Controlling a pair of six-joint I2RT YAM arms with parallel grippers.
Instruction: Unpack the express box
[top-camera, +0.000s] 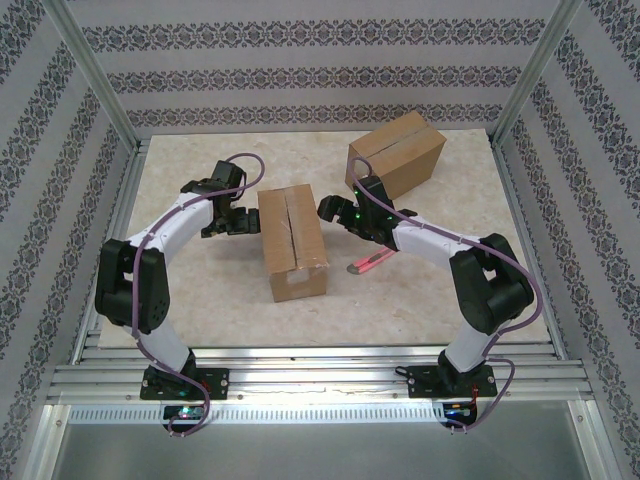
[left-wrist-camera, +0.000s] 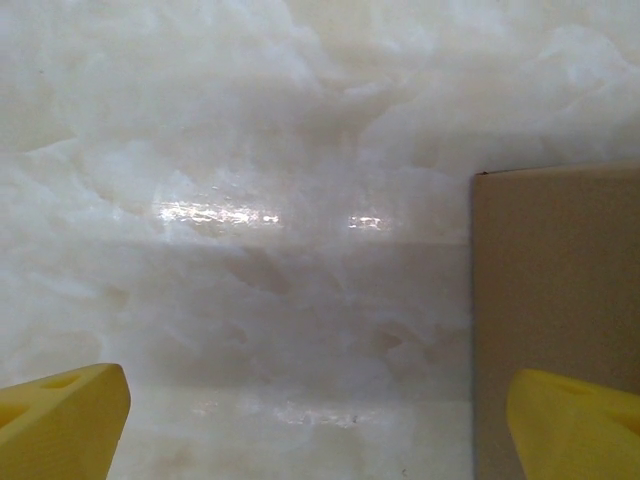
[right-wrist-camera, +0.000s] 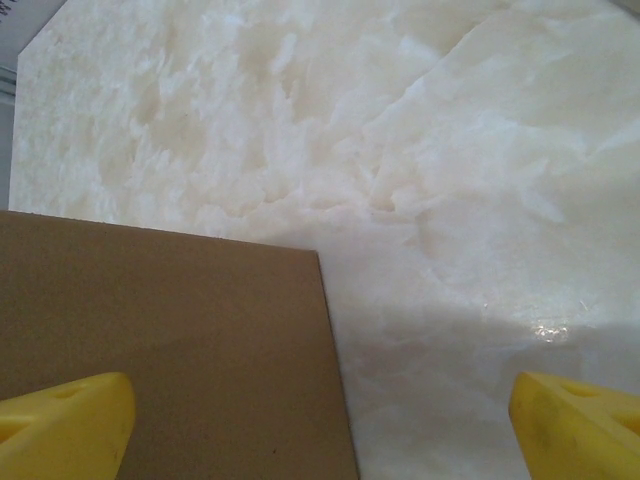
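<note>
Top external: express box (top-camera: 292, 243) sits between left claw (top-camera: 232, 220) and right claw (top-camera: 330, 210)
Claws: both spread, empty
Risk: uneven squeeze could skid or twist the box

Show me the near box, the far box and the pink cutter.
near box (top-camera: 300, 230): top external view, on its top face, right of the seam.
far box (top-camera: 395, 140): top external view, on its top face.
pink cutter (top-camera: 366, 265): top external view, on the middle of its body.
</note>
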